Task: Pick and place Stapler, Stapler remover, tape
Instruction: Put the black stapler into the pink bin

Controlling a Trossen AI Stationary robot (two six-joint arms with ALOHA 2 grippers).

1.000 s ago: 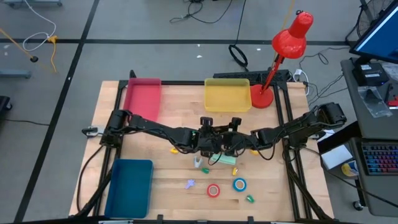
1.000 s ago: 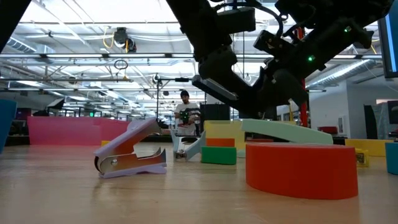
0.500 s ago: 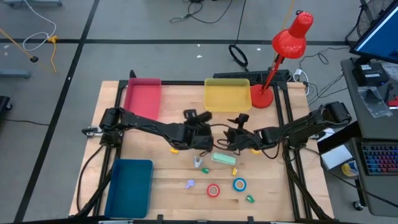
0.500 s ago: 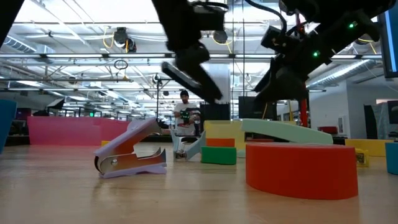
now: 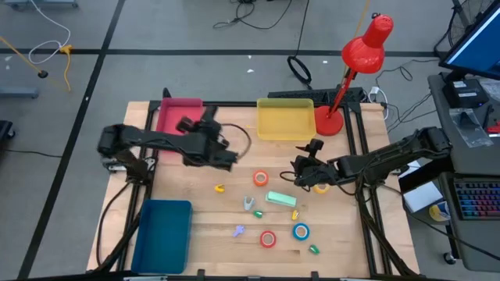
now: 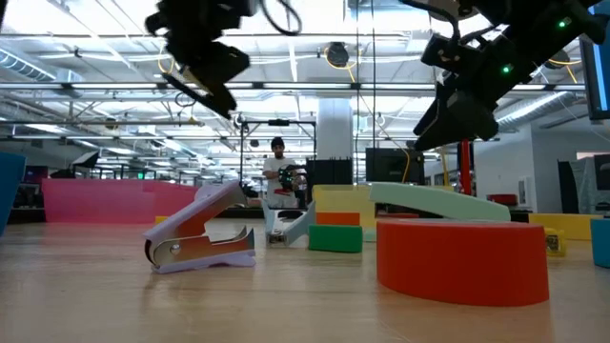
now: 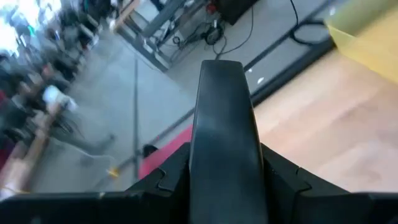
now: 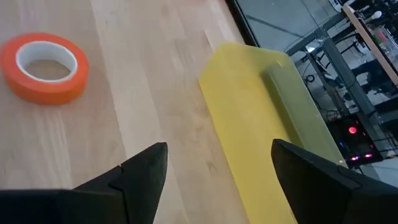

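My left gripper (image 5: 219, 154) hangs above the table's left half, near the pink tray (image 5: 178, 119), shut on a black stapler (image 5: 229, 162), (image 6: 205, 95). My right gripper (image 5: 300, 168) hovers open right of centre with nothing between its fingers (image 8: 143, 177). An orange tape roll (image 5: 260, 179), (image 8: 43, 65) lies flat just left of it. A mint stapler (image 5: 281, 199) lies at the centre. A grey stapler remover (image 5: 248, 204) and a purple one (image 5: 238, 230), (image 6: 200, 238) rest nearer the front, beside red tape (image 5: 268, 239) and blue tape (image 5: 301, 231). My left gripper pinches the black stapler's two long sides (image 7: 205, 180) between its fingers, and the body runs on ahead of them. The stapler itself hides the exact spot of contact. It is lifted clear of the table and slants downward.
A yellow tray (image 5: 285, 119) and a red desk lamp (image 5: 344, 86) stand at the back. A blue tray (image 5: 164, 234) sits at the front left. Small yellow and green pieces (image 5: 219, 188), (image 5: 314, 250) are scattered near the tapes.
My left gripper has risen and swung from the centre toward the table's left and far side, rolling its wrist, with the black stapler kept in its hold. My right gripper has drawn back a little toward the right and up. The orange tape now shows where the arms met.
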